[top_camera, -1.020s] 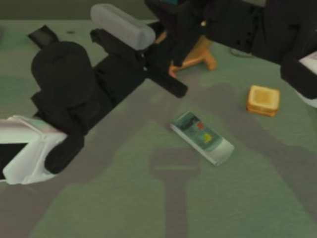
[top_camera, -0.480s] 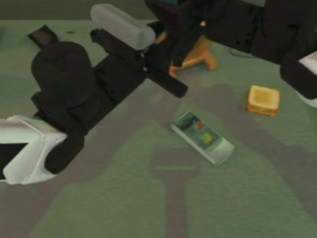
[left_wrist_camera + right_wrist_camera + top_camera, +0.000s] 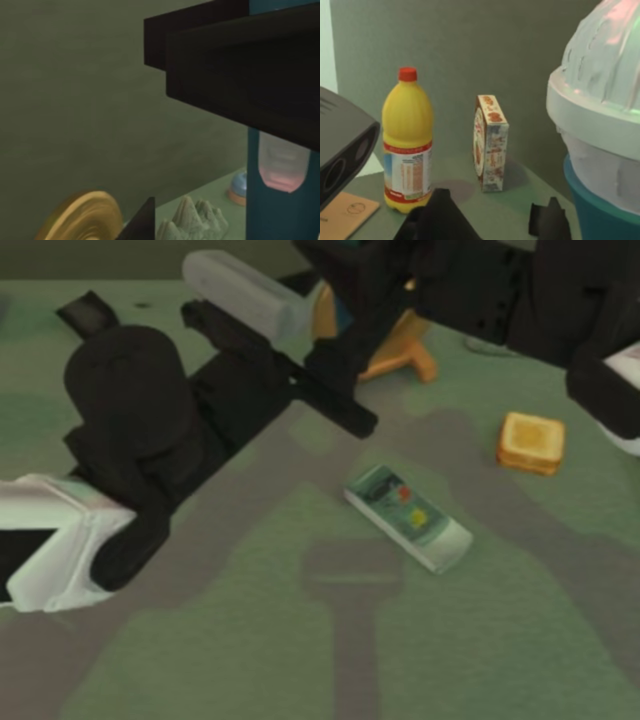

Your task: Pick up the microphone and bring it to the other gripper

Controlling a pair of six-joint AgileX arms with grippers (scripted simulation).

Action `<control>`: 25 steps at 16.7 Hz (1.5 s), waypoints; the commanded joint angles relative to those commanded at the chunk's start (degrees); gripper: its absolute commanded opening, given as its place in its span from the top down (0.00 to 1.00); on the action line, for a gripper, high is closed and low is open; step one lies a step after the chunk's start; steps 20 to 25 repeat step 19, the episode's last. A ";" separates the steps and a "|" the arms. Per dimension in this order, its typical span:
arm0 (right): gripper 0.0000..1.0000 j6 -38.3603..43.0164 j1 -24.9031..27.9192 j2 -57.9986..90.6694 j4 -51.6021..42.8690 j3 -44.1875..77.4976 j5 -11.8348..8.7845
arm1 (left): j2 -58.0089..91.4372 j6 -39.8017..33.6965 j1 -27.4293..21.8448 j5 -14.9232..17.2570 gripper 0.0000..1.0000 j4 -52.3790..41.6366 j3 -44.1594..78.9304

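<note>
The microphone hangs in the air at the back middle, with its silvery-white head [image 3: 245, 290] toward the left and a strip of teal handle [image 3: 339, 312] showing. My right gripper [image 3: 345, 340] reaches in from the back right. It is shut on the handle, and its black finger [image 3: 240, 65] crosses the teal handle [image 3: 282, 210] above the white switch patch [image 3: 282, 167]. My left gripper [image 3: 305, 355] sits just under the head and is open. Its one visible finger [image 3: 142, 222] stands apart from the handle. The head [image 3: 605, 100] fills one side of the right wrist view.
A toast slice [image 3: 531, 442] and a flat green-and-white packet [image 3: 408, 517] lie on the table right of centre. An orange-tan object [image 3: 405, 352] sits under the right arm. A small black piece [image 3: 85, 310] lies back left. A yellow bottle [image 3: 407, 140] and a carton [image 3: 491, 145] stand by the wall.
In the top view, black finger parts beside the handle have shifted, uncovering a strip of teal handle and more of the orange-tan object behind it. Neither arm has travelled.
</note>
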 joint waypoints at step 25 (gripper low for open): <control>1.00 -0.17 -6.87 -5.71 0.16 -4.92 -7.11 | -14.63 -0.09 4.07 2.22 0.00 -0.21 -15.36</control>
